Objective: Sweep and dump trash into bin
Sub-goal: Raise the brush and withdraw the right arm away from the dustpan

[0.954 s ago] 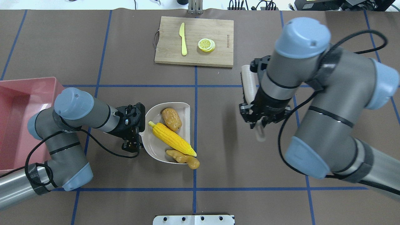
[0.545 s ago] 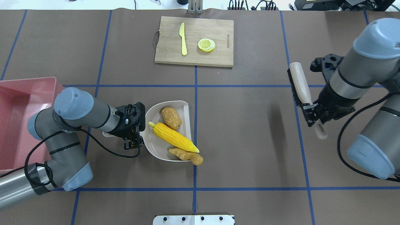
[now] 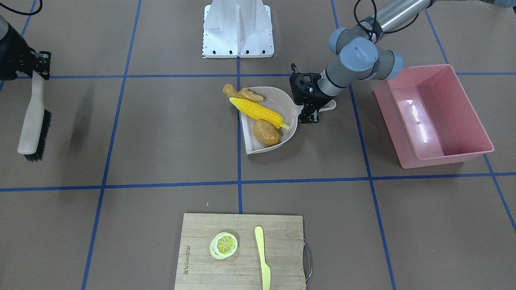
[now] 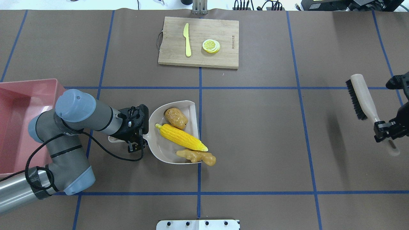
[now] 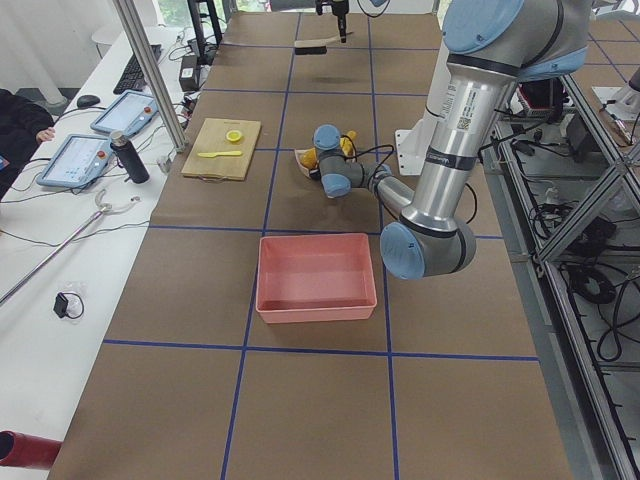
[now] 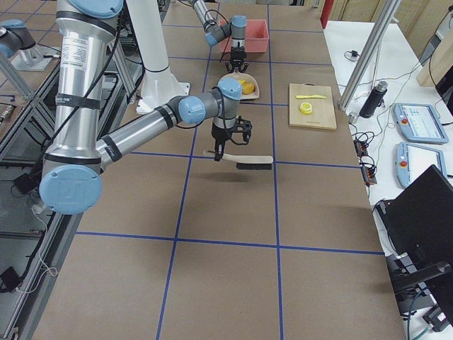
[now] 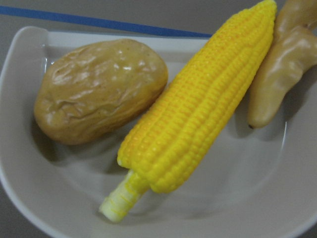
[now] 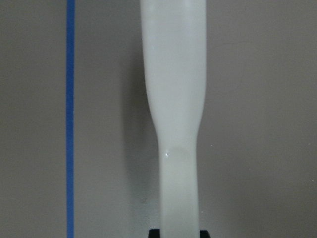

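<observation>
The trash lies in a beige dustpan [image 4: 159, 152] at the table's middle: a yellow corn cob [image 4: 181, 137], a brown potato [image 4: 176, 118] and a tan ginger root [image 4: 196, 157] that pokes out over the pan's open lip. My left gripper [image 4: 135, 134] is shut on the dustpan's handle, on the side toward the bin [image 4: 12, 95], a pink tub at the left edge. Far right, my right gripper [image 4: 385, 131] is shut on the handle of a white brush [image 4: 361, 99] with black bristles. The left wrist view shows the corn [image 7: 198, 109], potato [image 7: 99, 89] and ginger [image 7: 277, 69] up close.
A wooden cutting board [image 4: 223, 57] with a lemon slice [image 4: 211, 45] and a pale yellow knife [image 4: 187, 40] sits at the far middle. A white mount plate [image 4: 198, 224] is at the near edge. Blue tape lines grid the brown table.
My right arm has carried the brush far to the right, away from the dustpan. The dustpan has turned a little in my left gripper, and the corn and ginger turned with it.
</observation>
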`<move>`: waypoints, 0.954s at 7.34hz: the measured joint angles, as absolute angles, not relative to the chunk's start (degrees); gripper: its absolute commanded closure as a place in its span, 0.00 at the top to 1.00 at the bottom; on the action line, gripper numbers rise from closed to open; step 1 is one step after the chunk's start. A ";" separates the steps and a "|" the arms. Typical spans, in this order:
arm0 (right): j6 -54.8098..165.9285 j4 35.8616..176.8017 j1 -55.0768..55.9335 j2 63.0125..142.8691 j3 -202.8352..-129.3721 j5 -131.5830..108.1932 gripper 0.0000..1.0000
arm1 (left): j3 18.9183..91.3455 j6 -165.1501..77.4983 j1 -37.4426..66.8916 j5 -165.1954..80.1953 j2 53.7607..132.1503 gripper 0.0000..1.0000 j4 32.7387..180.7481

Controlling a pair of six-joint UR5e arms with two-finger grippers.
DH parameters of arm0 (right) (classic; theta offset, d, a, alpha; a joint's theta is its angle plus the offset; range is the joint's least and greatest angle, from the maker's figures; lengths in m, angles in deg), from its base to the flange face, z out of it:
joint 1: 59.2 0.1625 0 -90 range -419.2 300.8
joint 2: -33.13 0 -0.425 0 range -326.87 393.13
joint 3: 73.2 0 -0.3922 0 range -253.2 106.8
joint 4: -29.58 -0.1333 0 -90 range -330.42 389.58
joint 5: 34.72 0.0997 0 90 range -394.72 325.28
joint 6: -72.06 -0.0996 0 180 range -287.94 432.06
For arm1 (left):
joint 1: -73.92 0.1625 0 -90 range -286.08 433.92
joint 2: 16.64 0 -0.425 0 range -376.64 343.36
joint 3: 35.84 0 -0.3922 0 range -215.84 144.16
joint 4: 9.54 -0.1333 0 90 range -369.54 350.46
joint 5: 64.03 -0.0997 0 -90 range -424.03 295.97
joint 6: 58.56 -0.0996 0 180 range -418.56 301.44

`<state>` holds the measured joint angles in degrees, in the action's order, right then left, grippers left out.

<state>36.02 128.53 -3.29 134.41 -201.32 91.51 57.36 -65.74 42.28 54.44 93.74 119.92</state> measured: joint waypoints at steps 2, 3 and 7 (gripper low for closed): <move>36.16 125.80 -1.51 138.68 -201.46 91.79 0.00 | 57.45 -65.84 42.28 54.44 93.75 0.00 119.93; 36.07 125.47 -1.15 139.47 -201.45 91.81 0.00 | 57.64 -65.85 42.28 54.44 93.75 0.00 119.93; 35.12 125.28 -1.12 139.51 -201.34 91.83 0.00 | 58.10 -65.77 42.28 54.44 93.73 0.00 119.93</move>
<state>35.12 125.28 -1.12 139.51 -201.34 91.83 58.10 -65.77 42.28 54.44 93.73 119.93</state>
